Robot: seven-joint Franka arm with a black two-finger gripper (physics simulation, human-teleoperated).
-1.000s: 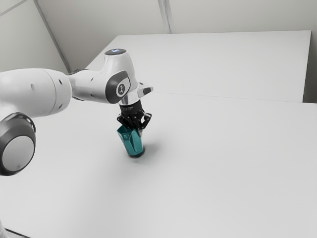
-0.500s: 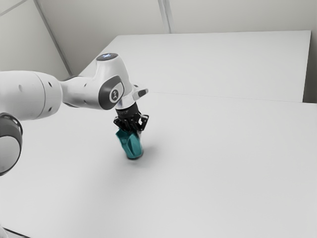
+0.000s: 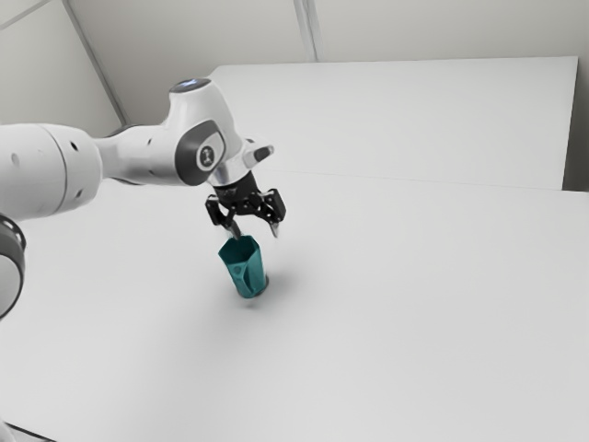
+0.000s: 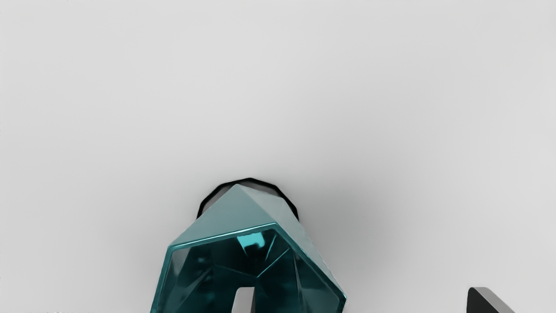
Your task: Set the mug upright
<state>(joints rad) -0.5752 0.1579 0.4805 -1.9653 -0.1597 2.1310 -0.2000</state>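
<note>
Filling most of the exterior view: white tabletop (image 3: pixel 414 304), smooth and pale, with a grey wall (image 3: pixel 166 46) behind it. Franka arm (image 3: pixel 138 157), white with dark joint caps, comes in from the exterior view's left, wrist bent down over the table. Black two-finger gripper (image 3: pixel 256 233) sits over the mug, canted a bit, fingers spread wide, not clamped on anything. Teal faceted mug (image 3: pixel 237 269) is on the table directly below, mouth up, but leaning in the exterior view: mouth end toward that view's left, base toward its right. Can't tell if the base sits flat. Soft shadow on the table next to it. Wrist view looks down into the mug past its angular rim (image 4: pixel 221 235); dark base (image 4: pixel 213 200) peeks out beyond the body. One fingertip (image 4: pixel 243 300) overlaps the mouth; can't tell if it's inside or just above. Other fingertip (image 4: pixel 482 304) is outside the mug, well apart from its wall, over table.
</note>
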